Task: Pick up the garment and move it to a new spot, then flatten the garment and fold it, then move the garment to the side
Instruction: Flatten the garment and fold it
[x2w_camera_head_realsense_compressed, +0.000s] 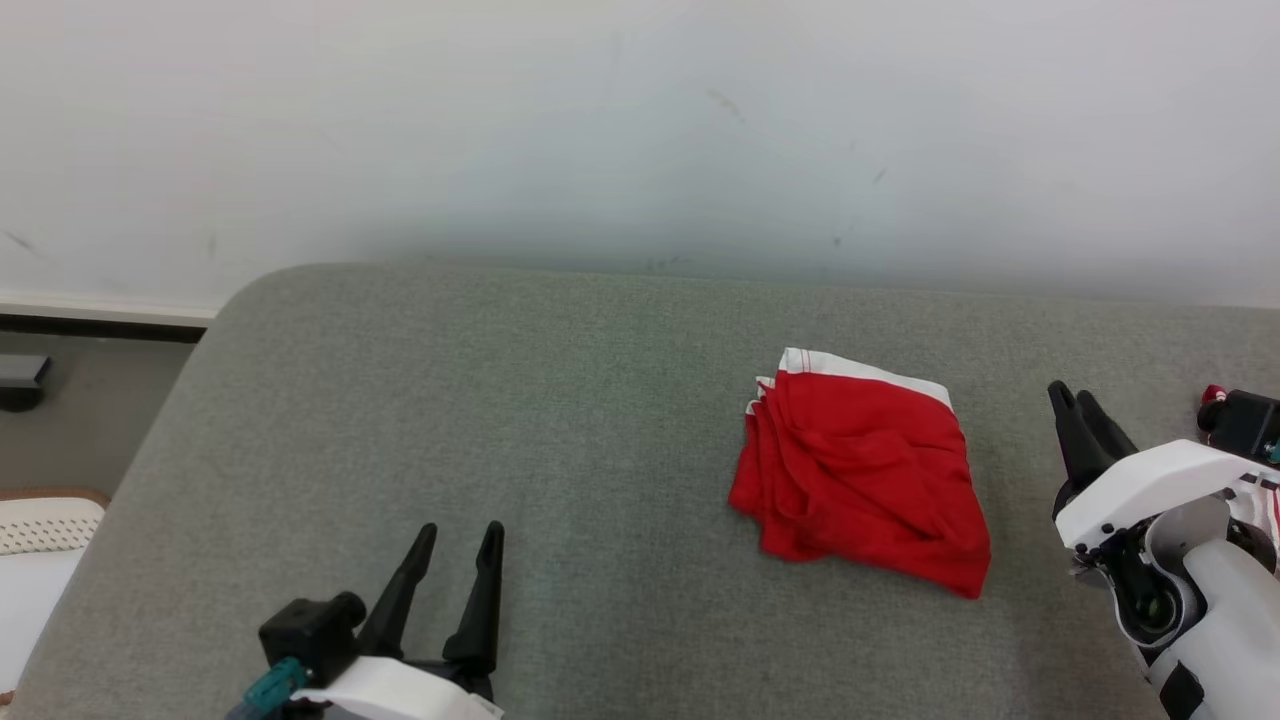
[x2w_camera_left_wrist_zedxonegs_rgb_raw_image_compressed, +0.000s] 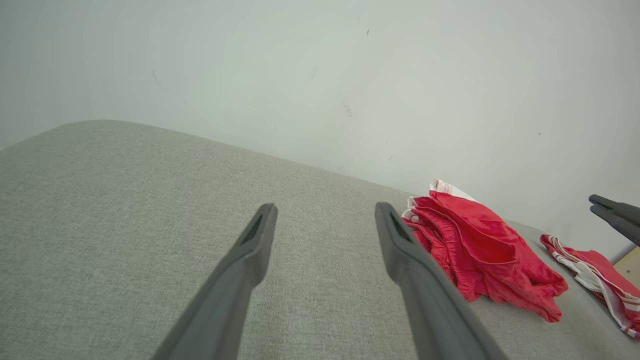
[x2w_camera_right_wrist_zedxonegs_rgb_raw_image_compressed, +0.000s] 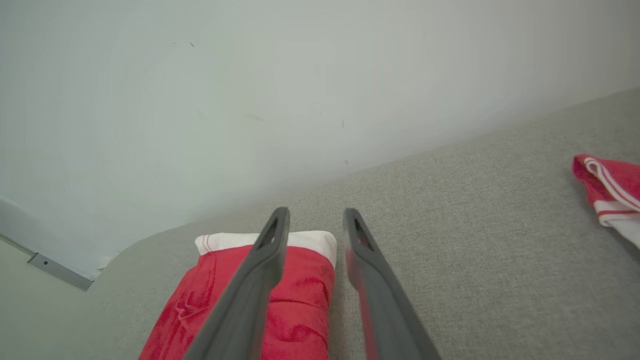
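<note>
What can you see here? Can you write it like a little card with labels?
Surface: grey cushion, white wall behind
Main garment: red shorts, white waistband, folded, lying on the cushion
Other garment: second red-and-white garment, farther to the robot's right
Left fingers: apart, empty, left of the shorts
Right fingers: apart, empty, right of the shorts

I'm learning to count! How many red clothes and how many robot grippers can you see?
Red clothes: 2, the folded red garment and a striped red garment further to the right
Grippers: 2, the left gripper and the right gripper
Total: 4
</note>
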